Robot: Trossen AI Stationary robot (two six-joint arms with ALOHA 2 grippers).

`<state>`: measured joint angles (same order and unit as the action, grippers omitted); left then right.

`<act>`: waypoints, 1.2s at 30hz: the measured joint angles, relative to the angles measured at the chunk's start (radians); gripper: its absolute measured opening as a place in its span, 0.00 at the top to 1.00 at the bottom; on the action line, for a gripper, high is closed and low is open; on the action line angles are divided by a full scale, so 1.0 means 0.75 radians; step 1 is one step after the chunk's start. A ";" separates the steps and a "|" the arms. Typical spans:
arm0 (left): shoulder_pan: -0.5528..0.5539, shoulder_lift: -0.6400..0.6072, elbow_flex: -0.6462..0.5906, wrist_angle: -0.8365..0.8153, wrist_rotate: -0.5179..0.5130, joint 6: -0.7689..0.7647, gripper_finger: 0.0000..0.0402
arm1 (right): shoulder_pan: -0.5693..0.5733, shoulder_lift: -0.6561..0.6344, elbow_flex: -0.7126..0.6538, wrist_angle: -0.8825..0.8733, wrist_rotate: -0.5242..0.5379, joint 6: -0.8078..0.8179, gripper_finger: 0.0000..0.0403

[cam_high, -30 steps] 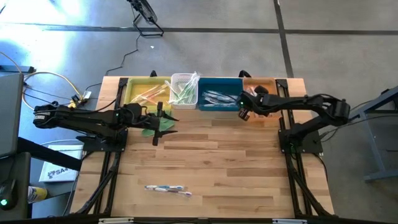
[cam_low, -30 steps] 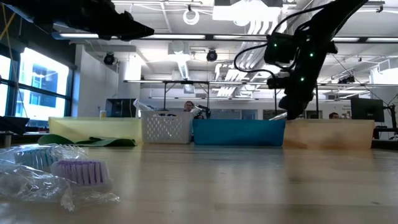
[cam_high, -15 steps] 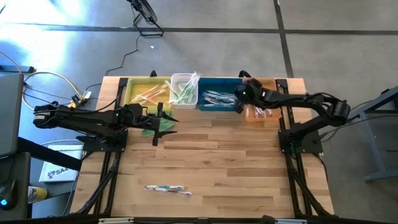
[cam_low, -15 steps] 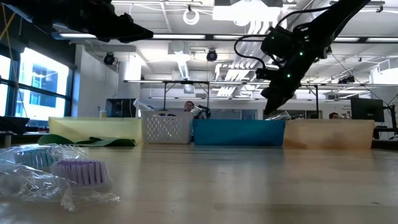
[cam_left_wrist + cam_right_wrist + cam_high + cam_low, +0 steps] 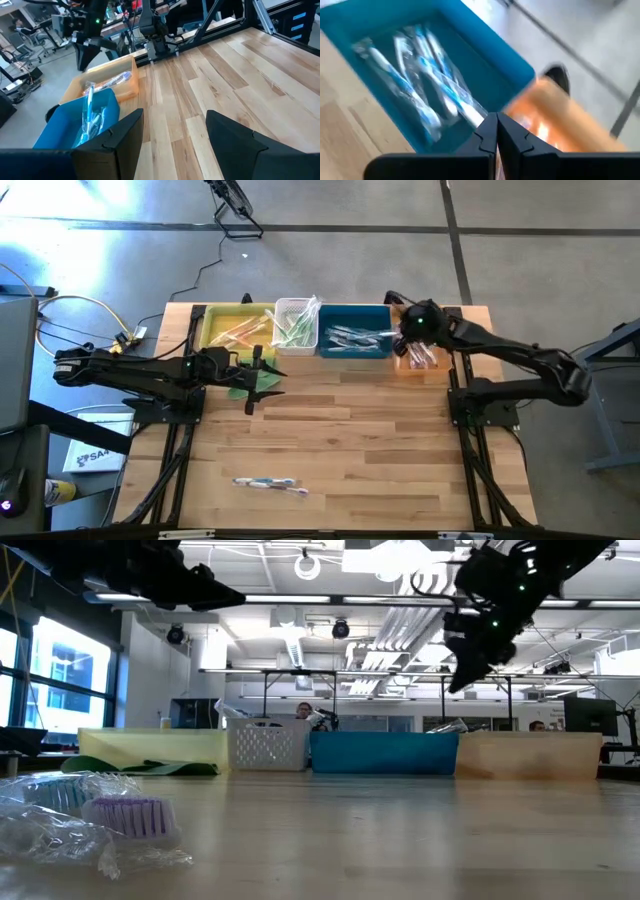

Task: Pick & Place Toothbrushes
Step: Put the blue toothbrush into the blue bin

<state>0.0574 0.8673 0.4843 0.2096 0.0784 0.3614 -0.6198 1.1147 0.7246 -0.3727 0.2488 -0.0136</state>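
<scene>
Moved: right gripper (image 5: 408, 330) has swung up and back from over the blue bin's right end to above the blue/orange bin border; in low view it now sits higher (image 5: 470, 665).
R gripper state: fingers pressed together, nothing between them (image 5: 496, 131); hangs over the blue bin (image 5: 352, 338) next to the orange bin (image 5: 420, 358).
L gripper: (image 5: 252, 370) waits near table's back-left, just in front of yellow bin (image 5: 215, 330); fingers (image 5: 120, 137) spread, holding nothing.
Toothbrushes, binned: along back edge – orange-yellow ones in yellow bin, green ones in white basket (image 5: 296, 323), blue-white ones (image 5: 427, 85) in blue bin, pink-red in orange bin.
Toothbrushes, loose: two wrapped toothbrushes, one blue and one purple, lying near front edge, left of centre; close to low cam (image 5: 90, 815).
Green cloth: (image 5: 250, 387) under L gripper, in front of yellow bin.
</scene>
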 joint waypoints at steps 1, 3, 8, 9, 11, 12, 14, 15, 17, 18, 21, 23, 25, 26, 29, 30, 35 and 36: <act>0.000 0.000 0.000 0.001 0.000 0.000 0.48 | -0.029 -0.019 0.000 -0.039 -0.020 0.041 1.00; 0.000 0.000 0.000 0.008 0.000 0.000 0.48 | -0.101 -0.036 0.000 -0.119 -0.054 0.100 1.00; 0.000 0.000 0.000 0.023 -0.001 0.000 0.48 | -0.231 0.039 0.000 -0.201 -0.211 0.198 1.00; 0.000 0.000 0.000 0.026 -0.001 0.000 0.48 | -0.246 0.060 0.000 -0.199 -0.229 0.212 1.00; 0.000 0.000 0.000 0.026 -0.001 0.000 0.48 | -0.268 0.103 0.000 -0.198 -0.233 0.230 1.00; 0.000 0.000 0.001 0.026 -0.001 0.000 0.48 | -0.275 0.123 0.000 -0.194 -0.232 0.233 1.00; 0.000 0.000 0.001 0.026 -0.001 0.000 0.48 | -0.284 0.167 0.000 -0.179 -0.221 0.234 1.00; 0.000 0.000 0.000 0.026 -0.001 0.000 0.48 | -0.285 0.189 0.000 -0.170 -0.209 0.235 1.00; -0.001 0.000 0.001 0.026 -0.001 0.000 0.48 | -0.286 0.225 0.000 -0.154 -0.196 0.238 1.00; 0.000 0.000 0.001 0.026 -0.001 0.000 0.48 | -0.286 0.241 0.000 -0.138 -0.202 0.239 1.00; 0.000 0.000 0.001 0.026 -0.001 0.000 0.48 | -0.282 0.269 -0.001 -0.085 -0.247 0.259 1.00; 0.000 0.000 0.001 0.026 -0.001 0.000 0.48 | -0.271 0.270 -0.001 -0.027 -0.265 0.263 1.00; 0.000 0.000 0.001 0.026 -0.001 0.000 0.48 | -0.249 0.269 -0.001 0.025 -0.265 0.268 1.00; 0.000 0.000 0.001 0.026 0.000 0.000 0.48 | -0.236 0.269 -0.001 0.045 -0.270 0.273 1.00; 0.000 0.000 0.001 0.026 0.000 0.000 0.48 | -0.219 0.269 -0.001 0.081 -0.343 0.273 1.00; 0.000 0.000 0.001 0.026 0.000 0.000 0.48 | -0.220 0.269 -0.001 0.080 -0.359 0.274 1.00; 0.000 0.000 0.001 0.026 0.000 0.001 0.48 | -0.221 0.269 -0.001 0.010 -0.336 0.304 1.00; 0.000 0.000 0.001 0.026 0.000 0.000 0.48 | -0.220 0.269 -0.001 0.002 -0.344 0.306 1.00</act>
<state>0.0574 0.8673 0.4847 0.2291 0.0784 0.3614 -0.7849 1.3167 0.7242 -0.3710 -0.0089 0.2157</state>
